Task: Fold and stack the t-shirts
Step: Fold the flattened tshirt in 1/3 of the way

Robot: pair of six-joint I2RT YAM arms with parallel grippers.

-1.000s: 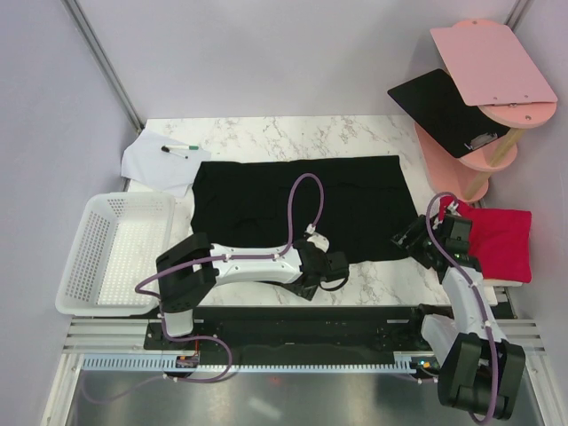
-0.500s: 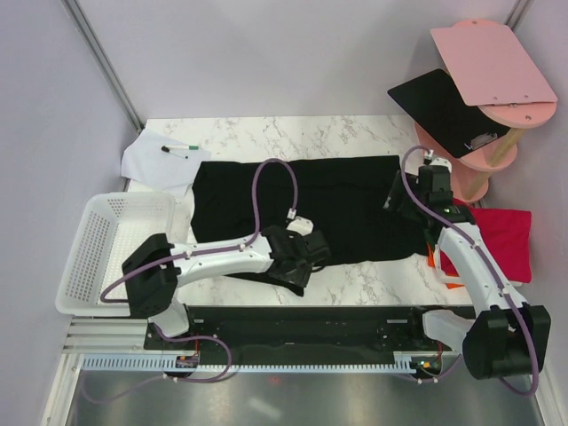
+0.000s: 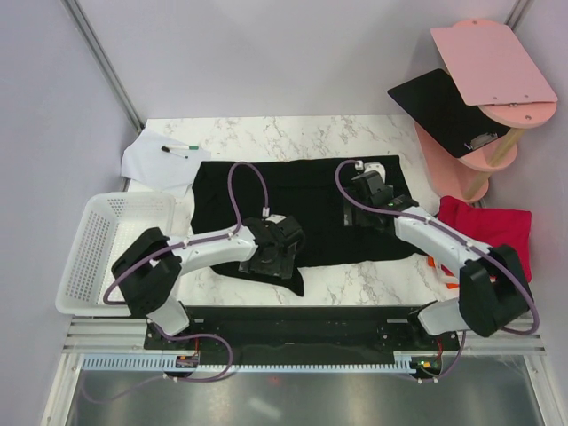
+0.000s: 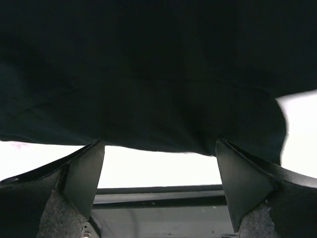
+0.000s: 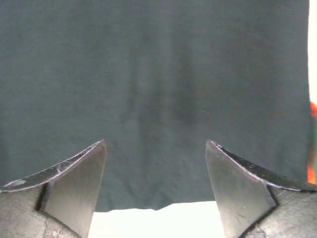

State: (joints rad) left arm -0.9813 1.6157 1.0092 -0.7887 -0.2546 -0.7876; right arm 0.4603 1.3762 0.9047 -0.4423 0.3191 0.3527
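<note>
A plain black t-shirt lies spread flat on the marble table. My left gripper hovers over its near edge, left of centre, open and empty. In the left wrist view the black cloth fills the top, with white table between the jaws. My right gripper is over the shirt's right part, open and empty. In the right wrist view the black cloth and its edge lie between the jaws. A folded crimson shirt lies at the right edge, with an orange bit showing beside it. No green shirt shows.
A white basket stands at the near left. A white paper sheet with a marker lies at the back left. A pink shelf stand at the back right carries a flat black board.
My right arm has swung left from the crimson shirt to over the black shirt's right part. My left gripper has moved left and back onto the shirt's near edge.
</note>
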